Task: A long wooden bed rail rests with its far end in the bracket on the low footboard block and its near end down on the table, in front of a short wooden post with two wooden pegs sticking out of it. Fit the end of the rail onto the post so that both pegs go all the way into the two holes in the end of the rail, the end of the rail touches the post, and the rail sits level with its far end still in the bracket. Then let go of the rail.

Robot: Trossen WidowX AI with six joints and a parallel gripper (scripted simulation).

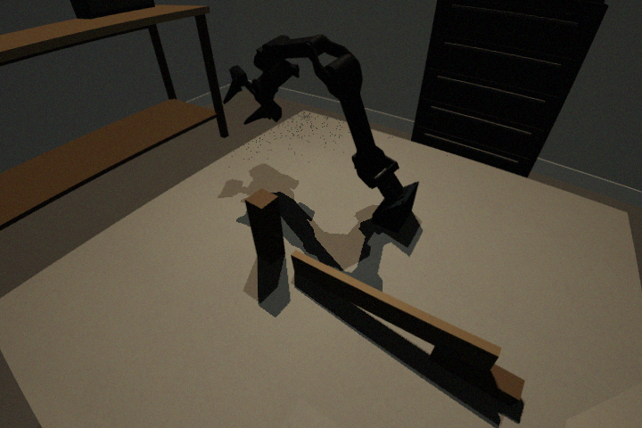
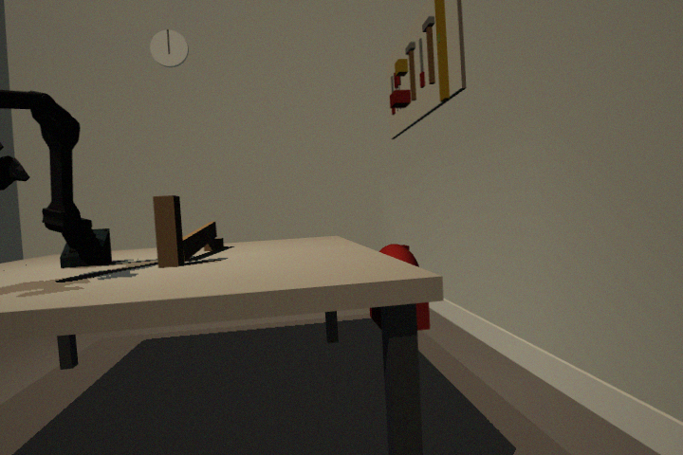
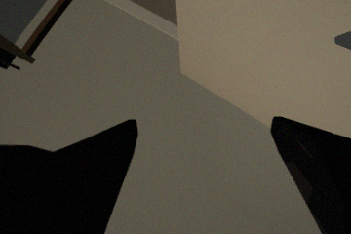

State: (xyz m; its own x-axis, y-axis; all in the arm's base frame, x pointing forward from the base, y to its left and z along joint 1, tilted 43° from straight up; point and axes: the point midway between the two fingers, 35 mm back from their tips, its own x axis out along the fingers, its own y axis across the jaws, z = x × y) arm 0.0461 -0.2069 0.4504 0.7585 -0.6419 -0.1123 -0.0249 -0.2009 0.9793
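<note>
The bed rail point(image 1: 395, 301) point(image 2: 198, 242) slopes down from the low footboard block point(image 1: 509, 382) to its near end on the table, a short gap from the post. The bracket is too dark to make out. The wooden post point(image 1: 268, 232) point(image 2: 167, 230) stands upright; its pegs and the holes in the rail cannot be made out. My gripper point(image 1: 234, 112) point(image 2: 14, 163) point(image 3: 204, 125) is open and empty, high above the table and well away from post and rail, on the shelf side. The wrist view shows nothing between the fingers.
The pale table point(image 1: 129, 327) point(image 2: 299, 273) point(image 3: 256, 49) carries these parts and the arm's base point(image 1: 398, 207), which stands behind the rail in the top view. A wooden shelf unit point(image 1: 99, 135) and a dark drawer cabinet point(image 1: 498, 90) stand beyond the table. Shadows lie around post and rail.
</note>
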